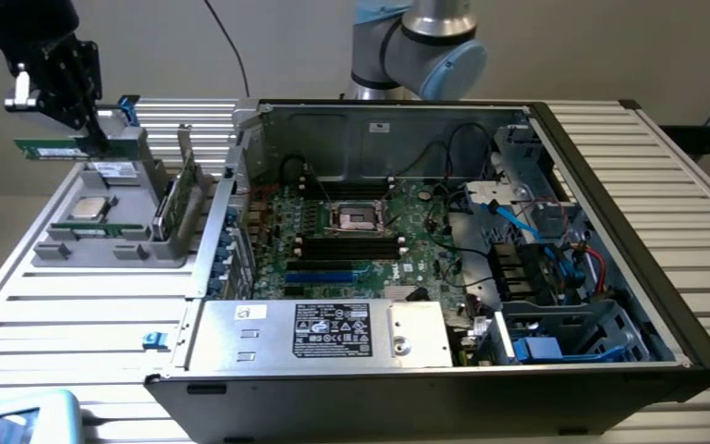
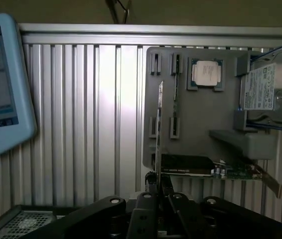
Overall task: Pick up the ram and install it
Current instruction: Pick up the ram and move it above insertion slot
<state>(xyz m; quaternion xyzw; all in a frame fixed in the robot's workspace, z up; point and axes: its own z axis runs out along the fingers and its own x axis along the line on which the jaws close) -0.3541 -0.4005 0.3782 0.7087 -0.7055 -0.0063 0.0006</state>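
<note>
The jaws are clenched on the ram (image 1: 44,147), held over the tray (image 1: 53,250) at the exterior view's left. The wrist view presents the ram edge-on, with processor (image 2: 206,73) and drive (image 2: 269,92) beyond.

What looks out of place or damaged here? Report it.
Nothing stands out. The ram is clamped in the gripper, roughly level above the grey tray; the processor lies flat in its pocket, and nothing looks spilled or broken.
</note>
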